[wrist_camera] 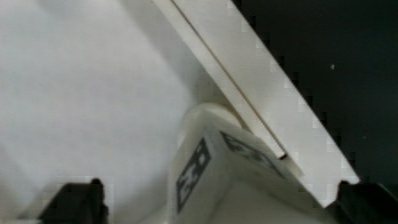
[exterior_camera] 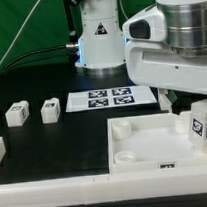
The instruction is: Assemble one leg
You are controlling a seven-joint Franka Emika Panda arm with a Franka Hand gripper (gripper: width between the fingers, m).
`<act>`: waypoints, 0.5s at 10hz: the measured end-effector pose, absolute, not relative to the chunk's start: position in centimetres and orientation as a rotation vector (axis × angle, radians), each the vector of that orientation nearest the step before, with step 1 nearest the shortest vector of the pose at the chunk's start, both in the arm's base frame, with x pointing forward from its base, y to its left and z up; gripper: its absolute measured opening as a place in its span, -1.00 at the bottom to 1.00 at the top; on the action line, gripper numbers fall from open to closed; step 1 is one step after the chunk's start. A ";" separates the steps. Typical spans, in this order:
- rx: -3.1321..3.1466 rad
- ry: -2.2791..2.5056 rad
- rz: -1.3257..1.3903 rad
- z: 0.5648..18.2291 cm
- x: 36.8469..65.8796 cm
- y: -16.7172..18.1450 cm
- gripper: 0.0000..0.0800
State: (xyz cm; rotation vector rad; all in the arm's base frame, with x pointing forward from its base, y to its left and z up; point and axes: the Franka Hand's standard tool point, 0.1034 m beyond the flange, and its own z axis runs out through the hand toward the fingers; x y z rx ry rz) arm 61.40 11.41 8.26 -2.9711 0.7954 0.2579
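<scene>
The leg [exterior_camera: 203, 122] is stood at the panel's [exterior_camera: 134, 141] corner; the gripper [wrist_camera: 210, 198] is spread wide, empty; closing on the leg again is called for.

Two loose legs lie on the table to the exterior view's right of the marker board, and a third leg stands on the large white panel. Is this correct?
Not fully. The exterior view shows the two loose legs to its left of the marker board, not its right. The rest holds: a third leg stands on the large white panel.
</scene>
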 end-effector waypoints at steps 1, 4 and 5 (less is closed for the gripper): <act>-3.041 0.573 0.267 8.5 61.5 11.4 0.62; -3.092 -0.001 0.267 8.5 61.5 11.6 0.62; -3.083 -0.131 0.264 8.5 61.5 11.7 0.62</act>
